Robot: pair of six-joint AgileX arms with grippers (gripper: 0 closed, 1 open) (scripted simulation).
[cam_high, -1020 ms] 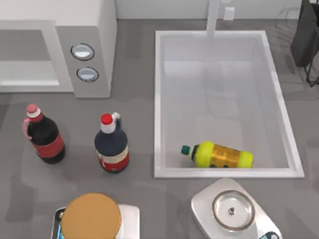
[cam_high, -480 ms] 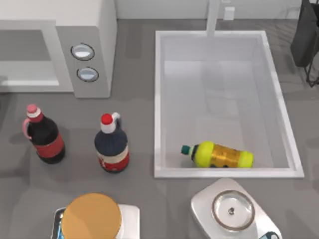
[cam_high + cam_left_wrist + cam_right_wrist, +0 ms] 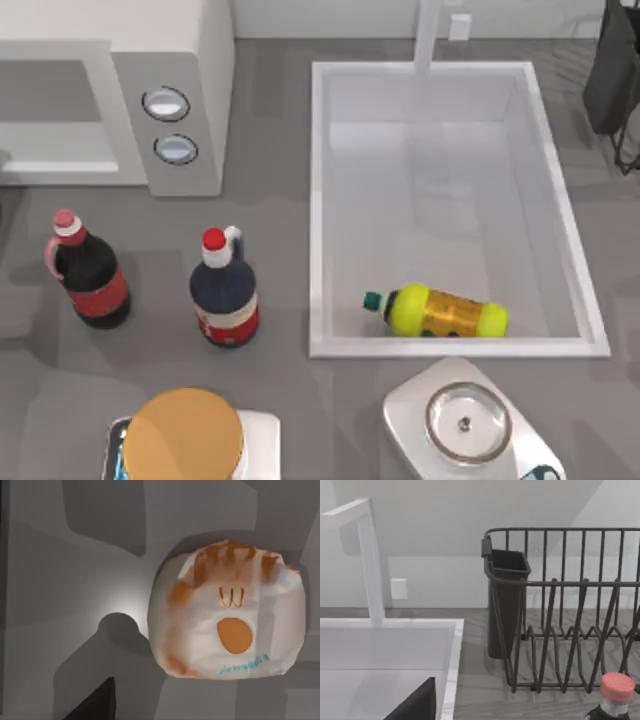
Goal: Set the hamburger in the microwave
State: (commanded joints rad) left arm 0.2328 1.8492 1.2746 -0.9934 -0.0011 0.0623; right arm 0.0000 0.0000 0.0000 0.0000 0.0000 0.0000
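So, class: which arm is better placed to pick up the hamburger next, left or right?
Left, probably. The left wrist view looks straight at the hamburger close by, and it sits at the table's left near the microwave. The right wrist view faces the dish rack instead.

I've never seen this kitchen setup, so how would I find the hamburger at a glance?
Look in the left wrist view. The hamburger sits there: a white wrapper with orange markings, on bare counter.

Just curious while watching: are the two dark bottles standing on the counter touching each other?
Apart. The top view shows bare grey counter between the pink-capped bottle and the red-capped bottle.
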